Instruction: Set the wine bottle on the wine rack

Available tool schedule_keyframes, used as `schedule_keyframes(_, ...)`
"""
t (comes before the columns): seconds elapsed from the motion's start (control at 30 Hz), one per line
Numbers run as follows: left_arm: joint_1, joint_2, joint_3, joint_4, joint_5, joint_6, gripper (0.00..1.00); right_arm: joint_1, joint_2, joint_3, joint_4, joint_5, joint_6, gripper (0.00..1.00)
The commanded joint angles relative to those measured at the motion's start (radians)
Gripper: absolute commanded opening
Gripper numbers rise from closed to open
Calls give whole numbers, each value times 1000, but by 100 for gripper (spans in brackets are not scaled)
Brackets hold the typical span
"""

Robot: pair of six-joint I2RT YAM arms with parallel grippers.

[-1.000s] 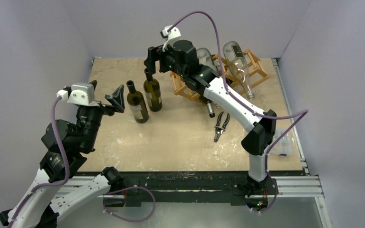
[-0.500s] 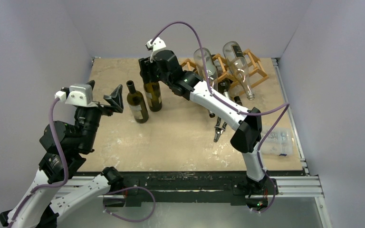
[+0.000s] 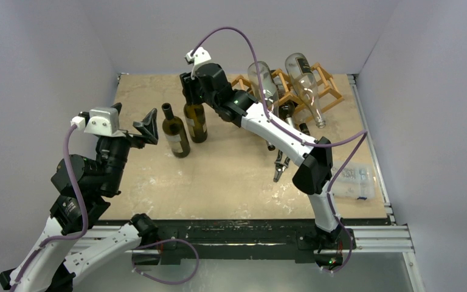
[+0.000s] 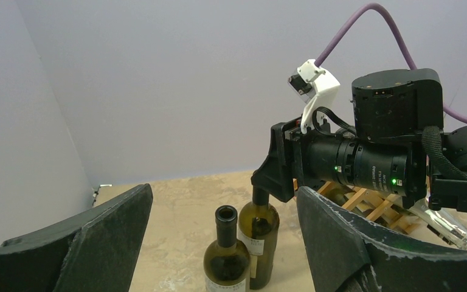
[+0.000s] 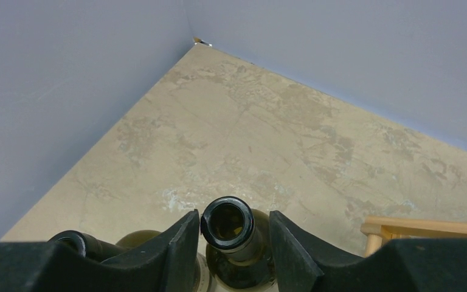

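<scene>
Straddling the neck of the wine bottle (image 5: 237, 271), the right claw (image 5: 232, 222) has one finger against the lip and a thin gap showing beside the other. I cannot tell whether the grip is made. From above, the claw hides that neck entirely, and the wrist view cuts the bottle off below its shoulder.

The bottle stands upright on the desk (image 3: 231, 176), its long axis vertical and its open mouth pointing straight up. It is left of the wine rack (image 3: 331, 85) and apart from it. A second dark bottle (image 3: 175, 134) stands upright just beside it on the near-left.

The right arm covers the rack's near-left part. Two clear bottles (image 3: 261, 76) (image 3: 304, 76) lie tilted in the rack, necks sloping toward the front. A dark shape among the bars is hard to make out.

Pliers (image 3: 281, 163) lie partly under the arm, and a clear plastic box (image 3: 356, 182) sits at the desk's right edge.

The left claw (image 4: 222, 198) is raised at the left, spread wide and empty, facing the two bottles.
</scene>
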Motion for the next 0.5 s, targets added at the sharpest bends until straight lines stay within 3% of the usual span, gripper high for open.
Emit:
schedule_keyframes(0.0,8,12,3,34,-5,4,89,4,1,40,18,21,-24,47)
schedule_keyframes(0.23,7,16,3,35,-7,8,89,4,10,44,-4,7,-40,52)
schedule_keyframes(0.47,6,21,5,32,3,1,89,4,-14,19,8,4,-61,25)
